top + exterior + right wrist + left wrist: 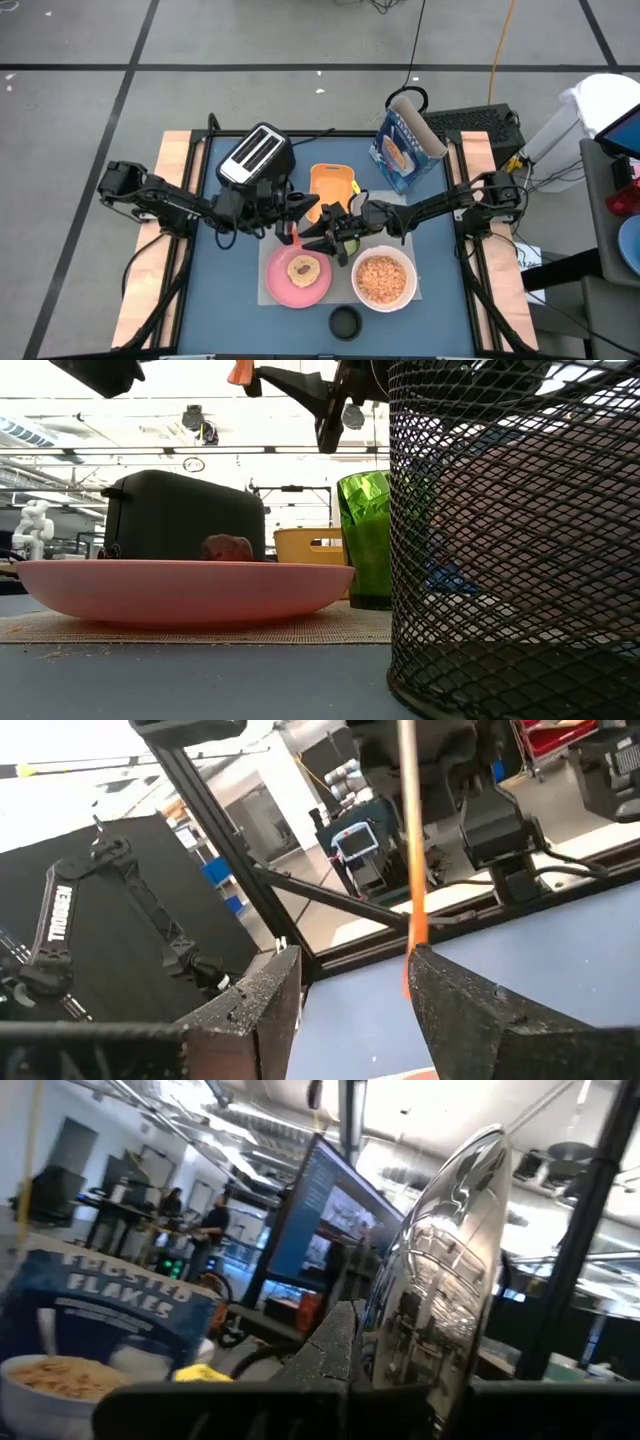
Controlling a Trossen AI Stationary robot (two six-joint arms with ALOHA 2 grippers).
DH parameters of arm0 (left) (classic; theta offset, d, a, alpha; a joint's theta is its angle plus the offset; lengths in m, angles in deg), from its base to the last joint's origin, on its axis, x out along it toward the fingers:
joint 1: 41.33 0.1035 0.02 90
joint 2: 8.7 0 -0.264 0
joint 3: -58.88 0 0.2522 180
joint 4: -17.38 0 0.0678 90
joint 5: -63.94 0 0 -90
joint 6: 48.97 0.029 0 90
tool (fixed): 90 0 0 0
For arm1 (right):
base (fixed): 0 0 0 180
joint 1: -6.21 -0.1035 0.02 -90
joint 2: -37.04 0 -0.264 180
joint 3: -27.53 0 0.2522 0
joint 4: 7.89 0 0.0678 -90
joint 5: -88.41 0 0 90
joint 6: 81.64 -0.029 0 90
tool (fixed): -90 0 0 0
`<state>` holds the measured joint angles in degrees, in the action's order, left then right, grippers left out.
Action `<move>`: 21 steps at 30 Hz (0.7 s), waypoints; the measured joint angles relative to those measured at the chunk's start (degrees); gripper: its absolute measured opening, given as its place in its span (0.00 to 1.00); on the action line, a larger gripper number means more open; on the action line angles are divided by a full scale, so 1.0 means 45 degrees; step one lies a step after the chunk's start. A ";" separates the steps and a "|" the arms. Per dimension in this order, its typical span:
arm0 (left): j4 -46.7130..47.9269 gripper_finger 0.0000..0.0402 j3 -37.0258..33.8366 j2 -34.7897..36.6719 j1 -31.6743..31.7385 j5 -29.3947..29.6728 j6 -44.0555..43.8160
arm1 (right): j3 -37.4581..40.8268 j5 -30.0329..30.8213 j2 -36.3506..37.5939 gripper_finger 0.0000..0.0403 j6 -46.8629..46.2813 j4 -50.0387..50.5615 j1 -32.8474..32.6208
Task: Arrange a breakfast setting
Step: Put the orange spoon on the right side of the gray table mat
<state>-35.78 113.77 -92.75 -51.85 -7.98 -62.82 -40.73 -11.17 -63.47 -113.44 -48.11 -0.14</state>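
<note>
My left gripper (290, 215) hovers above the table's middle, shut on the red-handled spoon (284, 231). My right gripper (318, 238) faces it, open. The spoon's orange-red handle (414, 935) stands at one fingertip (440, 985); I cannot tell whether they touch. The small green cup (365, 535) stands on the table under my right gripper. Toast (303, 268) lies on the pink plate (297, 293). The white bowl (410, 290) holds cereal. The orange tray (333, 183) lies at the far middle and the blue cereal box (405, 150) stands far right. My left gripper holds the spoon close to its silver bowl (450, 1270), which rises past one dark finger (335, 1342). The gripper's own body hides the exact place of contact. The spoon is lifted clear of the table, and its red handle points away toward my right gripper.
The black-and-silver toaster (256, 155) stands at the far left. A black mesh cup (345, 322) stands at the near edge, filling the right of the low view (510, 530). The plate rests on a woven mat (200, 628).
</note>
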 joint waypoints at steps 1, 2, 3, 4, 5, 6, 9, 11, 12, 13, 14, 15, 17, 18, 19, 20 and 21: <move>-0.0006 0.01 0.0000 0.0000 0.0000 -0.0124 -0.0046 | 0.0000 0.0060 0.0000 0.44 0.0011 -0.0010 0.0004; -0.0011 0.01 0.0000 0.0000 0.0000 -0.0213 -0.0078 | 0.0000 0.0093 0.0000 0.44 0.0031 -0.0050 0.0005; -0.0017 0.01 0.0000 0.0000 -0.0001 -0.0334 -0.0117 | 0.0000 0.0097 0.0007 0.44 0.0086 -0.0089 0.0015; -0.0019 0.01 0.0000 0.0000 -0.0018 -0.0403 -0.0177 | 0.0000 0.0092 0.0009 0.44 0.0191 -0.0101 0.0029; -0.0031 0.01 0.0000 0.0000 -0.0028 -0.0433 -0.0220 | 0.0000 0.0097 0.0009 0.44 0.0228 -0.0090 0.0031; -0.0096 0.01 0.0000 0.0000 -0.0034 -0.0444 -0.0256 | 0.0000 0.0097 0.0009 0.44 0.0223 -0.0076 0.0035; -0.0155 0.01 0.0000 0.0000 -0.0034 -0.0444 -0.0323 | 0.0000 0.0090 0.0009 0.44 0.0223 -0.0049 0.0067; -0.0145 0.01 0.0000 0.0000 -0.0034 -0.0619 -0.0507 | 0.0000 0.0093 0.0009 0.44 0.0223 -0.0007 0.0131; -0.0150 0.01 0.0000 0.0000 -0.0034 -0.0793 -0.0681 | 0.0000 0.0092 0.0009 0.44 0.0225 -0.0012 0.0179; -0.0138 0.01 0.0000 0.0000 -0.0043 -0.0969 -0.0856 | 0.0000 0.0093 0.0009 0.44 0.0236 -0.0096 0.0244; -0.0066 0.01 0.0000 0.0000 -0.0072 -0.1100 -0.1029 | 0.0000 0.0102 0.0007 0.44 0.0235 -0.0293 0.0316; 0.0017 0.01 0.0000 0.0000 -0.0117 -0.1125 -0.1102 | 0.0000 0.0102 0.0009 0.44 0.0224 -0.0577 0.0353; 0.0132 0.01 0.0000 0.0000 -0.0198 -0.1148 -0.1091 | 0.0000 0.0113 0.0017 0.44 0.0223 -0.1135 0.0413; 0.0161 0.01 0.0000 0.0000 -0.0224 -0.1151 -0.1030 | 0.0000 0.0080 0.0029 0.44 0.0223 -0.1351 0.0429; 0.0156 0.01 0.0000 0.0000 -0.0246 -0.1156 -0.0944 | -0.0003 0.0105 0.0029 0.44 0.0223 -0.1515 0.0442; 0.0151 0.01 0.0000 0.0000 -0.0259 -0.1153 -0.0905 | -0.0010 0.0100 0.0029 0.44 0.0223 -0.1571 0.0447; 0.0151 0.01 0.0000 0.0000 -0.0257 -0.1153 -0.0902 | -0.0010 0.0101 0.0029 0.44 0.0223 -0.1573 0.0441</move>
<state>-35.10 113.77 -92.75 -53.01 -13.17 -66.87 -40.77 -10.72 -63.34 -112.43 -55.19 1.84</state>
